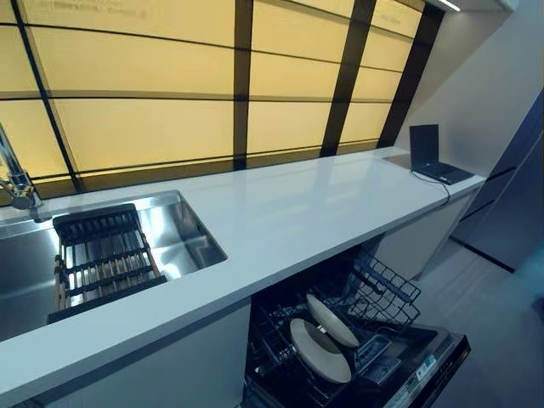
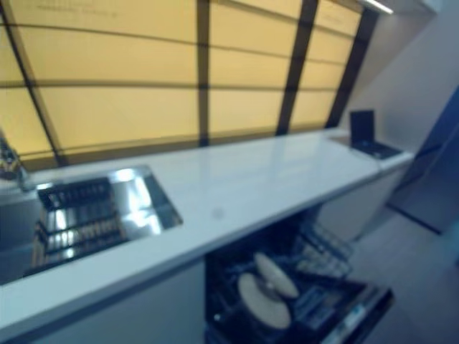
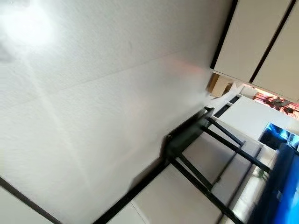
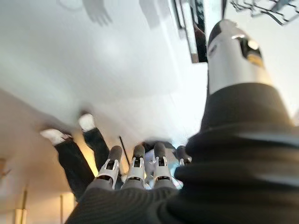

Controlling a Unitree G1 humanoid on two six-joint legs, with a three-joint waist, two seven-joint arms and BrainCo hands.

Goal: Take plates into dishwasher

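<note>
Two pale round plates [image 1: 320,349] stand on edge, one behind the other, in the lower rack [image 1: 387,293] of the open dishwasher under the white counter [image 1: 306,204]. No plate lies on the counter. Neither hand shows in the eye views. In the right wrist view my right hand [image 4: 135,170] is open, its fingers [image 4: 113,163] straight in a row, the thumb apart, nothing held. The left wrist view shows a pale wall and a dark frame, no hand.
A steel sink [image 1: 183,225] with a dark slatted drying rack [image 1: 102,259] and a faucet [image 1: 17,183] sits at the counter's left. A laptop [image 1: 433,157] stands open at the far right end. The dishwasher door [image 1: 429,365] hangs down. A person's legs [image 4: 77,149] show past my right hand.
</note>
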